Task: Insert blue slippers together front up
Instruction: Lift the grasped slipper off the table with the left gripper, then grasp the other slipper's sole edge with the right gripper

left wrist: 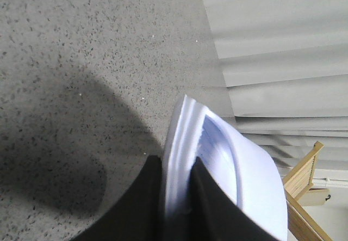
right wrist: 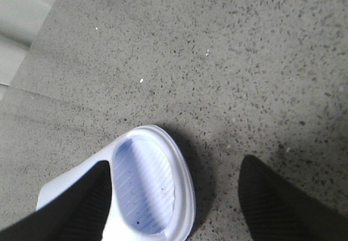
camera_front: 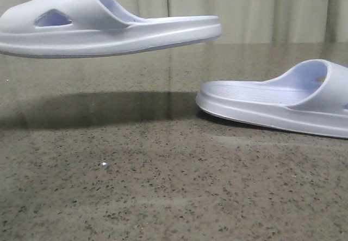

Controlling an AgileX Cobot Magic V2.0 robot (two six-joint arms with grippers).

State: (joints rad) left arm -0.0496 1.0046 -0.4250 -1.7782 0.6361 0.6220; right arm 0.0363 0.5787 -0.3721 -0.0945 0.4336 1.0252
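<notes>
One pale blue slipper (right wrist: 149, 189) lies sole down on the speckled grey desk (right wrist: 228, 61), its ribbed footbed facing up and its rounded end showing whole, with a dark shadow on the desk just beside it. The right hand (right wrist: 174, 203) hangs over it with its two dark ribbed fingers (right wrist: 283, 203) spread wide apart. One finger overlaps the slipper's strap side; the other stands over bare desk, clear of the slipper. Pale curtain folds show beyond the desk's edge.
</notes>
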